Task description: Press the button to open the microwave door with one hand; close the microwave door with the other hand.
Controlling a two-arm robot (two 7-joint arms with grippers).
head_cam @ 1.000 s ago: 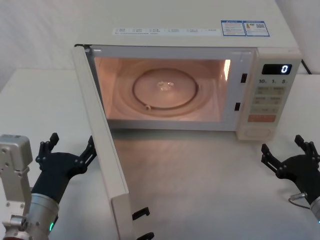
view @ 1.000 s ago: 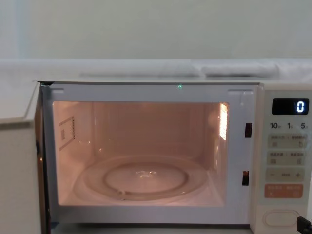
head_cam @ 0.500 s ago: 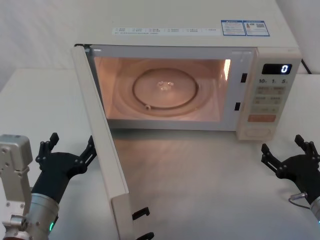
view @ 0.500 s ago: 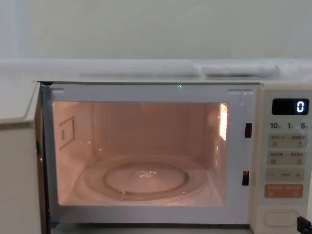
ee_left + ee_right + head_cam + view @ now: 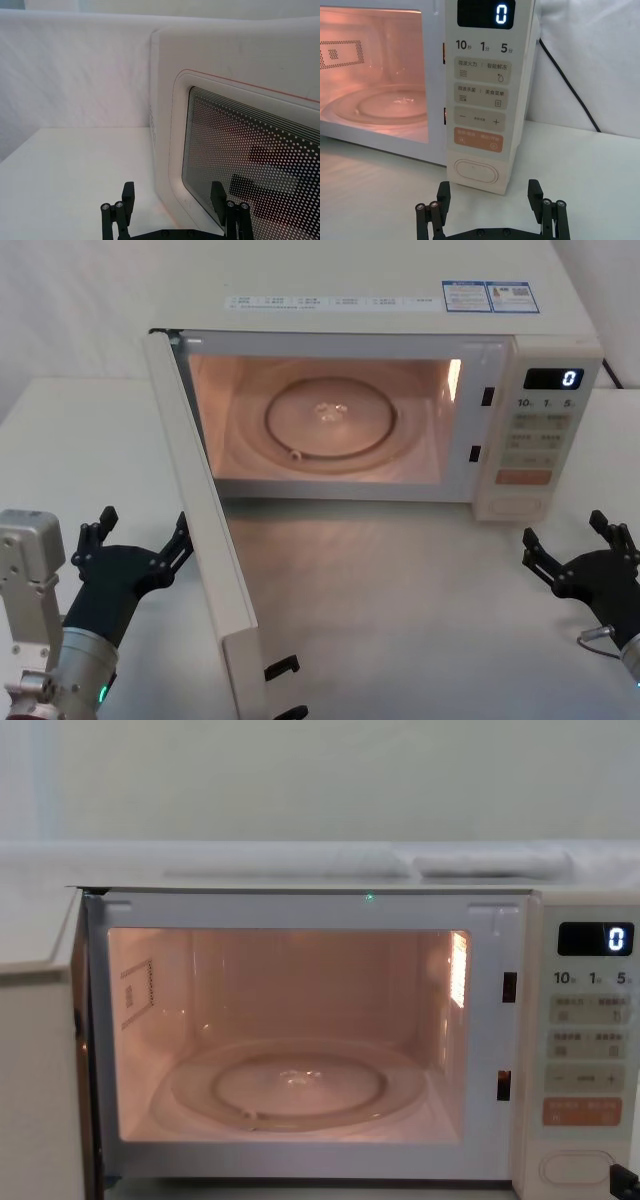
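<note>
Microwave door [image 5: 205,540] swung open toward robot's left, cavity lit. L gripper [image 5: 135,540] just outside door, fingers wide, not touching. R gripper [image 5: 575,545] on worktop [image 5: 420,600] below button [image 5: 476,171], fingers wide, empty.

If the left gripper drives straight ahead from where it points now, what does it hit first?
Most likely the microwave door. The left gripper, fingers open, faces the swung-open door's outer face near the lower corner of its dotted window, with nothing between them. How far off it is cannot be judged.
</note>
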